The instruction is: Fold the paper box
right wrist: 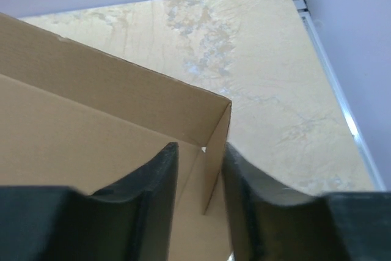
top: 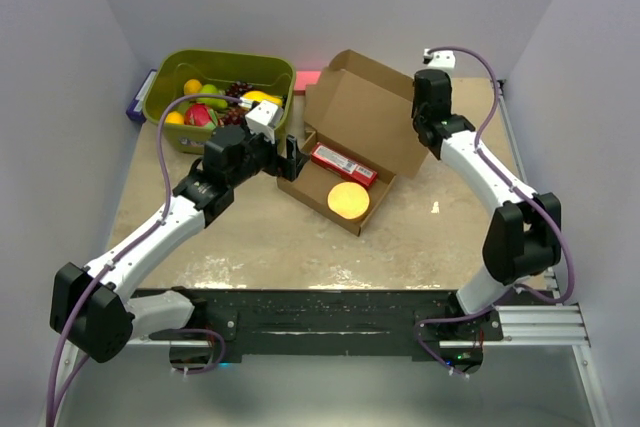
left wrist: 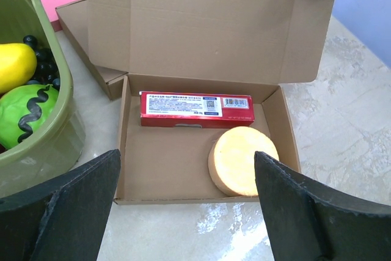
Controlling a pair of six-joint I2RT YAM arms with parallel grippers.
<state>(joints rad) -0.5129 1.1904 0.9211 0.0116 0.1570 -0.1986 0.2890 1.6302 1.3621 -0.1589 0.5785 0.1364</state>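
The paper box [top: 380,107] stands open mid-table, its lid raised at the back. In its tray lie a red packet [top: 343,164] and a round yellow cake [top: 349,200]. My left gripper [top: 290,159] hangs open at the tray's left side; in the left wrist view its fingers [left wrist: 73,200] frame the tray's front wall [left wrist: 183,198] without touching it. My right gripper [top: 425,132] is at the lid's right edge. In the right wrist view it [right wrist: 199,148] straddles the lid's side flap [right wrist: 217,151], jaws narrowed with a gap left at the left finger.
A green basket [top: 215,67] of fruit sits at the back left, close to my left arm. A pink item [top: 308,78] and a smaller cardboard box [left wrist: 79,29] lie behind the paper box. Walls close in on both sides.
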